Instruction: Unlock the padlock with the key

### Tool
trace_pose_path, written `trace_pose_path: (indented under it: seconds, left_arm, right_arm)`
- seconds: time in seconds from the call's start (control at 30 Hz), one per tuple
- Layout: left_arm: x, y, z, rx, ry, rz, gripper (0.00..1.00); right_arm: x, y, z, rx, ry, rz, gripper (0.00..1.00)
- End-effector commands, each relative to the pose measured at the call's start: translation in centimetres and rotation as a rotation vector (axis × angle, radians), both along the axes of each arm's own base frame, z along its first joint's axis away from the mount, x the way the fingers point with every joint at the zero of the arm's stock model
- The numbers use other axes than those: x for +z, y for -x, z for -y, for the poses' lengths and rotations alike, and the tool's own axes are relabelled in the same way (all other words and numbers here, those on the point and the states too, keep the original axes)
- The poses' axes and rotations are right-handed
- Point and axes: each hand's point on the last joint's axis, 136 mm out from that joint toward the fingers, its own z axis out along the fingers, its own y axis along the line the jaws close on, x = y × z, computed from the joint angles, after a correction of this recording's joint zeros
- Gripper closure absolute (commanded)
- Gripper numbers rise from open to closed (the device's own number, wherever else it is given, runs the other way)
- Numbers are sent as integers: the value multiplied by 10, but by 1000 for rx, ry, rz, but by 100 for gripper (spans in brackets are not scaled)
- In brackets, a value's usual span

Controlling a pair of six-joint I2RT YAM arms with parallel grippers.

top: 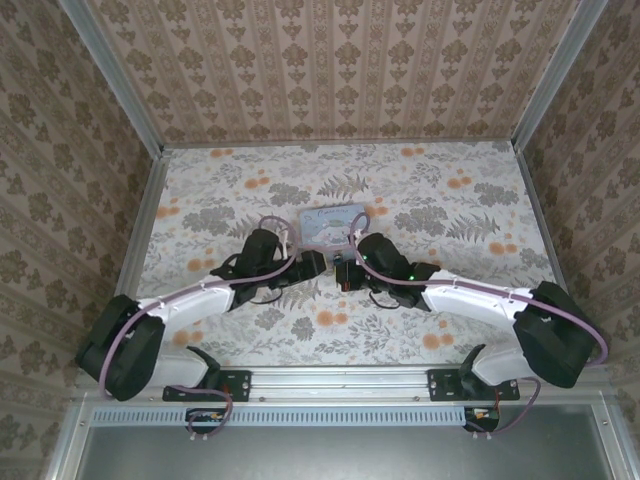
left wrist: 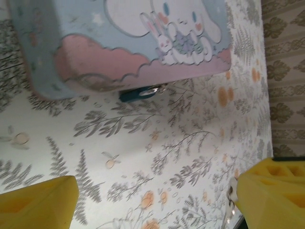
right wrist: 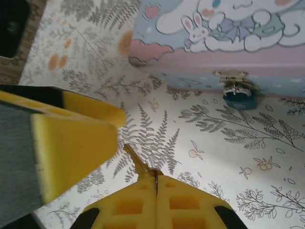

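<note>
On your left, the left gripper gapes wide with nothing between its fingers, facing the tin box. The tin is closed, so you cannot see its contents. The padlock hangs from the clasp on its front wall. On your right, the right gripper is clamped tight on the key.

The tin runs off the top edge of the left wrist view. At its lower rim the padlock is blurred and half tucked under it. The left fingers are cut by the bottom edge. At lower centre of the right wrist view, the key has its head buried between the right fingers. In the top view the arms cover the tin's near edge.
</note>
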Motion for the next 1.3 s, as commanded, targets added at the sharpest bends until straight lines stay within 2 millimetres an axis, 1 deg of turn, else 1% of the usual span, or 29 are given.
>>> trace_pose_path:
  seconds: [0.0, 0.17, 0.37, 0.53, 0.67, 0.8, 0.93, 1.07, 1.13, 1.23, 1.27]
  left_arm:
    - [30, -17, 18, 17, 88, 70, 13]
    - [35, -24, 26, 20, 102, 88, 12]
    - [34, -28, 32, 21, 114, 89, 14]
    - [32, -27, 37, 3, 115, 85, 18]
    - [27, -26, 42, -13, 121, 72, 25]
    - [24, -24, 50, -35, 128, 61, 35]
    - [19, -21, 52, -42, 123, 53, 43]
    - [19, -21, 53, -47, 123, 54, 51]
    - [19, -20, 53, -49, 125, 54, 58]
    - [21, -19, 54, -54, 127, 57, 63]
    - [21, -19, 54, -56, 127, 58, 67]
  right_arm:
    - [2, 7, 4, 15, -14, -18, 100]
    - [1, 9, 2, 25, -25, -26, 100]
    - [0, 10, 0, 32, -27, -36, 100]
    - [0, 10, 1, 31, -27, -37, 100]
    - [1, 10, 0, 31, -30, -37, 100]
    - [1, 9, 1, 27, -26, -35, 100]
    - [-1, 9, 2, 28, -19, -37, 100]
    - [-3, 8, 1, 27, -16, -39, 100]
    - [-3, 8, 1, 29, -15, -39, 100]
    - [-5, 7, 0, 28, -11, -41, 100]
    - [-5, 7, 0, 28, -10, -40, 100]
